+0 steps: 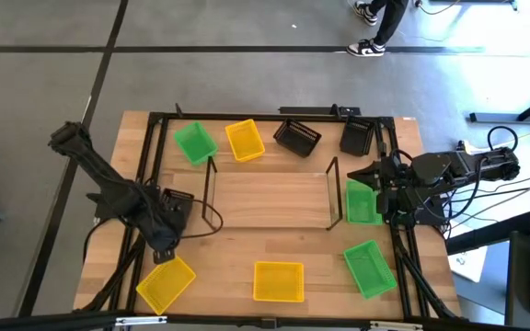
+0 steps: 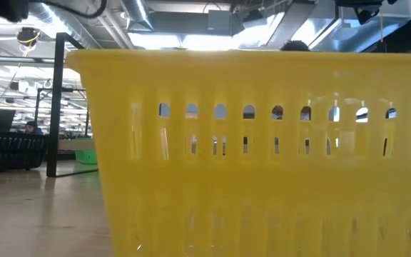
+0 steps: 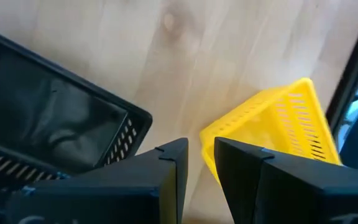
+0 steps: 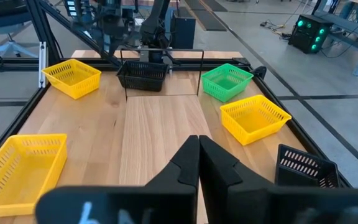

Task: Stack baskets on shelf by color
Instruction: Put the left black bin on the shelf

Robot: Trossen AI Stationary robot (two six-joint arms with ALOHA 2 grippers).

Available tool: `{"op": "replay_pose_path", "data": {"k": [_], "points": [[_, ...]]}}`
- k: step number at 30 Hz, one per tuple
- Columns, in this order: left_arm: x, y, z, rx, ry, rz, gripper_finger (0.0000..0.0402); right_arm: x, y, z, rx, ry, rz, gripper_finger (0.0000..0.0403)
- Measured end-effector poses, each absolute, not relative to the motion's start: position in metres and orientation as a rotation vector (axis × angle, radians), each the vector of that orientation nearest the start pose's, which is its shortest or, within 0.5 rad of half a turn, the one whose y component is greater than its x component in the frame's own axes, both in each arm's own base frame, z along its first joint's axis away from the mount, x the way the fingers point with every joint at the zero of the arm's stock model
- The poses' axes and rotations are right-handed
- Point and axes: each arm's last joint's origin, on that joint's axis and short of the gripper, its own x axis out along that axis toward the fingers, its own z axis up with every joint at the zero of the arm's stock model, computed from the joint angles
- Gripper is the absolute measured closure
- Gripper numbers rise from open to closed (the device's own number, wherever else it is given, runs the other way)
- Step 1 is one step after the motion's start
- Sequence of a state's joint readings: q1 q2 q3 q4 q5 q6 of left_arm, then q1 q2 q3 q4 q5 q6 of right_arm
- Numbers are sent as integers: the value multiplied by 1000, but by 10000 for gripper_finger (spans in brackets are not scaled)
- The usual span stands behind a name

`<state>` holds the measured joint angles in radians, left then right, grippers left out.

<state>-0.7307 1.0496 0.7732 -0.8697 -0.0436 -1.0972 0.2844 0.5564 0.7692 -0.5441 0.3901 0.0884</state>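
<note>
Yellow plastic fills nearly the whole table-level view: a perforated yellow basket [image 2: 262,153] sits right against that camera, at the middle of the table's near edge [image 1: 278,281]. From above, the baskets lie scattered around the shelf [image 1: 270,198], whose wood base is bare. Another yellow one [image 1: 165,283] lies at the near left corner, a third [image 1: 245,140] at the far side beside a green one [image 1: 194,143]. Two black baskets [image 1: 296,137] [image 1: 358,137] sit along the far edge, and two green ones [image 1: 362,202] [image 1: 369,268] lie to the right of the shelf.

At the shelf's left end the left gripper [image 1: 167,241] hangs with its fingers slightly parted; a black basket [image 3: 55,130] sits just by them. Over at the right edge, the right gripper [image 4: 197,149] has its fingers pressed together, holding nothing. Someone's shoes [image 1: 368,48] show on the floor beyond the table.
</note>
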Motion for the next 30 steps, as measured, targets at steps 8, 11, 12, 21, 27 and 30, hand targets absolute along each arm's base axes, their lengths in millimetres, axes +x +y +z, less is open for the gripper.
{"op": "replay_pose_path", "data": {"k": [8,11,12,21,27,30], "points": [[129,-113,215,-370,1277,42,332,111,21,323,-15,308,-120,397],[128,-112,209,-329,1291,32,332,111,21,323,-12,307,-120,397],[127,-111,207,-323,1297,35,332,111,21,323,-12,307,-120,397],[123,-107,194,-300,1329,54,332,111,21,323,-10,306,-121,397],[119,-104,185,-283,1357,69,332,111,21,323,-10,306,-121,397],[118,-103,182,-279,1362,74,332,111,21,323,-10,306,-121,397]]}}
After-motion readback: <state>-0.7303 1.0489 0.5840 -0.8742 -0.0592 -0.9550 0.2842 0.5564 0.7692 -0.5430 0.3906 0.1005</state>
